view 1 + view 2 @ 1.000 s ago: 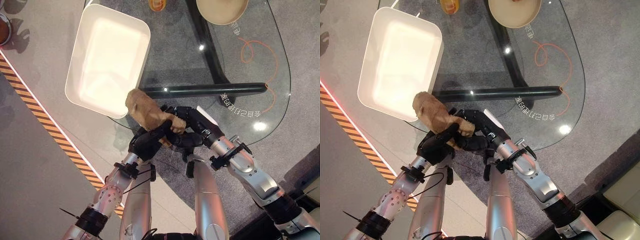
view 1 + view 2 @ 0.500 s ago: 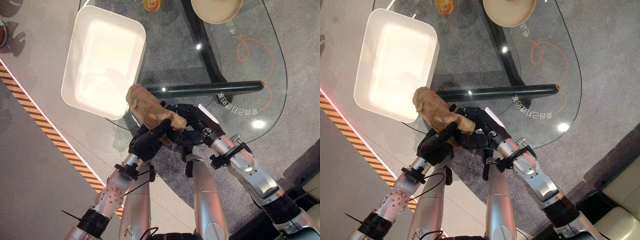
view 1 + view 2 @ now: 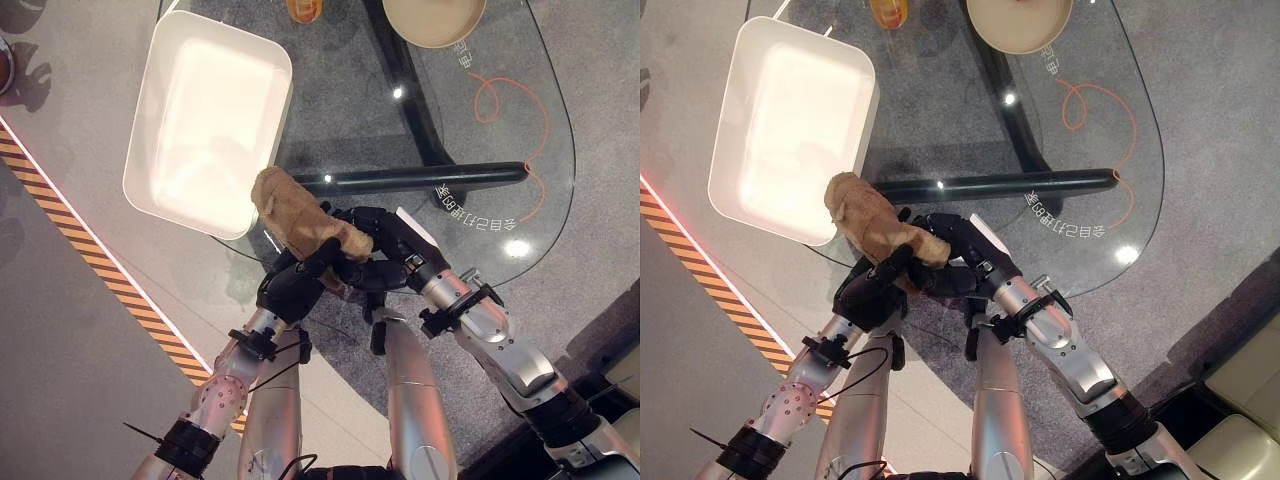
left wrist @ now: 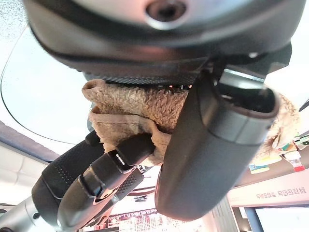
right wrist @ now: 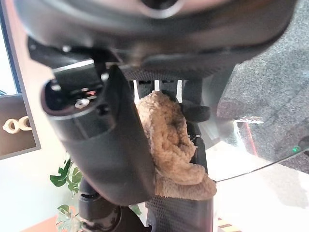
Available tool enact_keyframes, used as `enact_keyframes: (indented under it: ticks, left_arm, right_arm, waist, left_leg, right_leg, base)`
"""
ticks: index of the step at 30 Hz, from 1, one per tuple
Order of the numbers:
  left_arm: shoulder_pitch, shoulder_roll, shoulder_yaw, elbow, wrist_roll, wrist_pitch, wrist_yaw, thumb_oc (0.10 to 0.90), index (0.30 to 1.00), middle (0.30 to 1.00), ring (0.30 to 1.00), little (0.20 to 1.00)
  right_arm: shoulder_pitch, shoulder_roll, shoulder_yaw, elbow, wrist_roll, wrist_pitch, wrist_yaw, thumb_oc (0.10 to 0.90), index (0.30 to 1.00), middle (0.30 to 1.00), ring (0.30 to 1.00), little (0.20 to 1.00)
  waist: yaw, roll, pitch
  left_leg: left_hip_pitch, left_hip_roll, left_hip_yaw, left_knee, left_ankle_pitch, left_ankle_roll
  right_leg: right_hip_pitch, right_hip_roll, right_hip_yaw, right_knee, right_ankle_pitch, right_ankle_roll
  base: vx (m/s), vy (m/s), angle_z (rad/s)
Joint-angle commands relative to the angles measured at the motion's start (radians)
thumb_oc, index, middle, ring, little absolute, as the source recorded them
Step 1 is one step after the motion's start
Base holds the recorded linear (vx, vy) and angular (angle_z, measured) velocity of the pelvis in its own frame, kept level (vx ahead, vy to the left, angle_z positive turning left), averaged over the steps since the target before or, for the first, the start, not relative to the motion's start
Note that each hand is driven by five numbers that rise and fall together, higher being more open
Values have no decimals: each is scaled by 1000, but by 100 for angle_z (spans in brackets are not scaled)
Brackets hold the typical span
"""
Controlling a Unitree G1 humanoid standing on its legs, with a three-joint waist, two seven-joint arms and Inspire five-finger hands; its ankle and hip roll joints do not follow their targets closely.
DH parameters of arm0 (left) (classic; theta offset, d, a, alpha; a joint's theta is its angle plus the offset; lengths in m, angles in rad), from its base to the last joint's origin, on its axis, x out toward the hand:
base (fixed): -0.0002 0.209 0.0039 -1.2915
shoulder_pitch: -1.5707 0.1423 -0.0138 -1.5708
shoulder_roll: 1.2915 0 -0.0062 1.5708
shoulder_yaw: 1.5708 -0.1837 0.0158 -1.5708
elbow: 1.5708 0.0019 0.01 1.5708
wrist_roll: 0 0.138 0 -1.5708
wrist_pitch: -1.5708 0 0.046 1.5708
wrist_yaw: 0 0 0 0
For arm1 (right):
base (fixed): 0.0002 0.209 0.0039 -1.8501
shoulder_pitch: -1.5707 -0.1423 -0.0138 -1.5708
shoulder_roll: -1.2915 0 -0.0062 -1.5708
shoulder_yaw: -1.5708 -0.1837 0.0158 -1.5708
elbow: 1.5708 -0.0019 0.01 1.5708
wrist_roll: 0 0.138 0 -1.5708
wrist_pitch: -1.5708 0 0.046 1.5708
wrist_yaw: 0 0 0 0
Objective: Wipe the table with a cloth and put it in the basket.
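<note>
Both arms are bent inward so the hands meet in front of the body. Right hand has fingers curled, clamped on the tan cloth (image 3: 295,218) between them; left hand has fingers spread open at it.

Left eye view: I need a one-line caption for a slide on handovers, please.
The right hand grips a tan cloth, with the left hand open at it, at the glass table's near edge, beside the white basket.

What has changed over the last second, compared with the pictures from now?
Little has changed. The whole view shifted slightly, so the camera moved. The brown cloth stays bunched between the left hand and right hand, the right curled on it, the left spread open, its free end near the corner of the white basket. The right hand has not let go.
</note>
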Motion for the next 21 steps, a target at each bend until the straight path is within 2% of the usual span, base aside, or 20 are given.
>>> enact_keyframes:
  ticks: [1,9,17,21]
  left_arm:
    - [-20,-23,115,-120,-96,-139,-112,800,900,900,900,900]
    - [-17,-35,135,-122,-148,-172,-151,800,900,900,900,900]
    - [-21,-66,153,-128,-251,-145,-186,800,900,900,900,900]
    - [-19,-93,168,-132,-356,-129,-217,800,900,900,900,900]
  right_arm:
    - [68,-9,5,-164,16,-51,73,100,300,300,300,200]
    - [101,-19,-3,-150,2,-43,96,100,300,300,300,200]
    - [104,-9,-3,-142,-19,-23,115,100,300,300,300,200]
    - [104,-1,1,-138,-27,-18,119,100,300,300,300,200]
  waist:
    - [-6,-23,-26]
    - [-13,-23,-26]
    - [-15,-23,-26]
    - [-14,-25,-26]
  left_leg:
    - [0,-69,84,120,-140,35]
    - [-9,-66,85,125,-138,32]
    - [-16,-66,84,132,-139,31]
    - [-16,-65,83,135,-142,31]
  right_leg:
    - [35,70,-46,-192,140,16]
    - [28,71,-43,-189,137,13]
    - [21,72,-40,-184,134,10]
    - [20,73,-40,-179,129,9]
  base:
    - [0,0,0]
    - [0,0,0]
    - [0,0,0]
    - [0,0,0]
